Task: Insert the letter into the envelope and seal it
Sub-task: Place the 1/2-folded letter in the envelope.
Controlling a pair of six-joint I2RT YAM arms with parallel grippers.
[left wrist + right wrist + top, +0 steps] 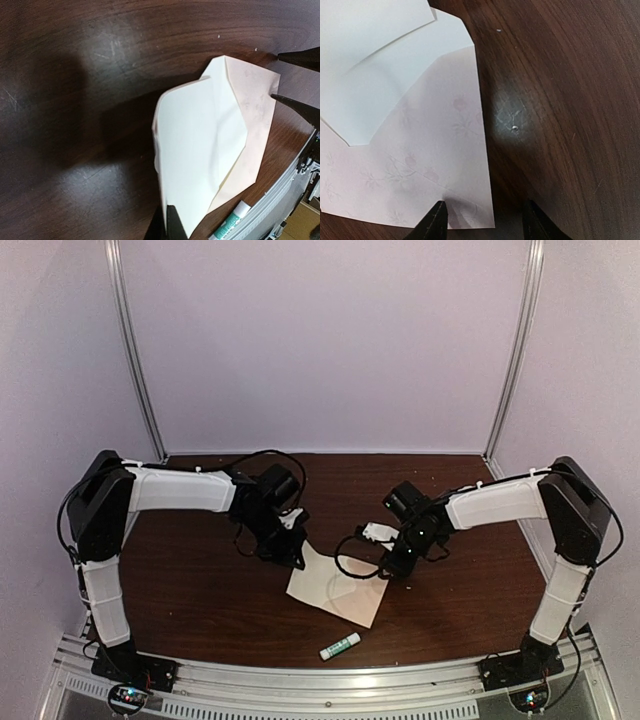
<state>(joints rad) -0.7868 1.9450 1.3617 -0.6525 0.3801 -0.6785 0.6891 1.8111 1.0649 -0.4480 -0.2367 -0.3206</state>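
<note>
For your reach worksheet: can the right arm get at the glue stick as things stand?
Probably yes. The glue stick lies alone on bare table near the front edge, just below the envelope. The right gripper hovers open nearby; nothing blocks it.

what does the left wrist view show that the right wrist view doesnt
Only the left wrist view shows the glue stick lying near the metal rail at the table edge, and the letter as a whole sheet lying over the envelope. Only the right wrist view shows the faint floral print on the envelope and the right gripper, open, one finger over the envelope's corner and the other over bare wood. Both show the letter, the envelope and the dark wooden table.
</note>
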